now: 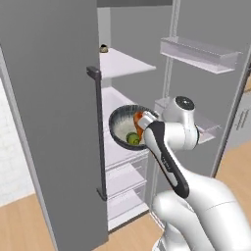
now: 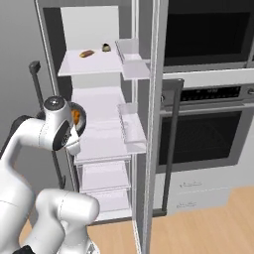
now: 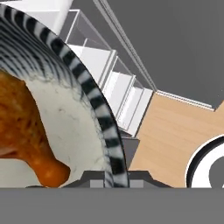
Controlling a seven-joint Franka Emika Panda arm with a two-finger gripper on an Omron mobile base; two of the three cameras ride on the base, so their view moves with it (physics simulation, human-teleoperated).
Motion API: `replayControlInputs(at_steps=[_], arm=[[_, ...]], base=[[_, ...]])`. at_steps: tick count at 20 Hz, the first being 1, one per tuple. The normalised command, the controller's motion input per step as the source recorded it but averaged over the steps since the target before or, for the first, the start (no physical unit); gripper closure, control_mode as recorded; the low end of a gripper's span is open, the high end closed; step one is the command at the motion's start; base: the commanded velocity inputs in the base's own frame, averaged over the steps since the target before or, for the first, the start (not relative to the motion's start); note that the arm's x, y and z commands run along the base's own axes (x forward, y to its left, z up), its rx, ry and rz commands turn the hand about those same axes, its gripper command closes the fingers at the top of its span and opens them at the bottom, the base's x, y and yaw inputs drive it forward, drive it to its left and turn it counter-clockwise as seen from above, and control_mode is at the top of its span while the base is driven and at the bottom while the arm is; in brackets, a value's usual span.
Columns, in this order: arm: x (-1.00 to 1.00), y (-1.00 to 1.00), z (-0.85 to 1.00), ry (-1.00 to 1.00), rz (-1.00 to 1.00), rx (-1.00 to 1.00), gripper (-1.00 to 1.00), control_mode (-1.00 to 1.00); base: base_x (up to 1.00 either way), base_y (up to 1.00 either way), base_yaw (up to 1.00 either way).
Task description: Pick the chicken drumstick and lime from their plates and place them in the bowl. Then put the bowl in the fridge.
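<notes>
The dark grey bowl (image 1: 122,128) hangs tilted in front of the open fridge (image 1: 125,66), at the height of its middle shelf. Inside it lie the orange-brown chicken drumstick (image 1: 138,120) and the yellow-green lime (image 1: 133,138). My gripper (image 1: 146,128) is shut on the bowl's right rim. In the hand view the striped rim (image 3: 94,103) runs down between my fingertips (image 3: 89,176), with the drumstick (image 3: 22,127) close on the left. From the right base view my arm covers most of the bowl (image 2: 81,119). The plates are out of view.
The fridge's left door (image 1: 49,122) is shut with its dark handle (image 1: 98,132) just left of the bowl. Door bins (image 1: 198,54) hang on the right. Two small foods (image 2: 87,53) lie on the top shelf. Black wall ovens (image 2: 208,124) stand to the right.
</notes>
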Motion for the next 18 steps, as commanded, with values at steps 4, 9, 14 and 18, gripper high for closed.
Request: replayControlInputs(at_steps=[4, 9, 14, 18], arm=[[0.0, 0.0, 0.0, 0.0, 0.0, 0.0, 1.0, 1.0], [0.0, 0.0, 0.0, 0.0, 0.0, 0.0, 1.0, 1.0], [0.51, -0.18, -0.03, 0.0, -0.06, 0.0, 1.0, -1.0], [0.42, -0.39, -0.13, 0.0, 0.0, 0.01, 1.0, -1.0]], base=[[0.7, -0.26, -0.01], [0.69, -0.05, -0.03], [0.16, 0.0, -0.01], [0.0, 0.0, 0.0]])
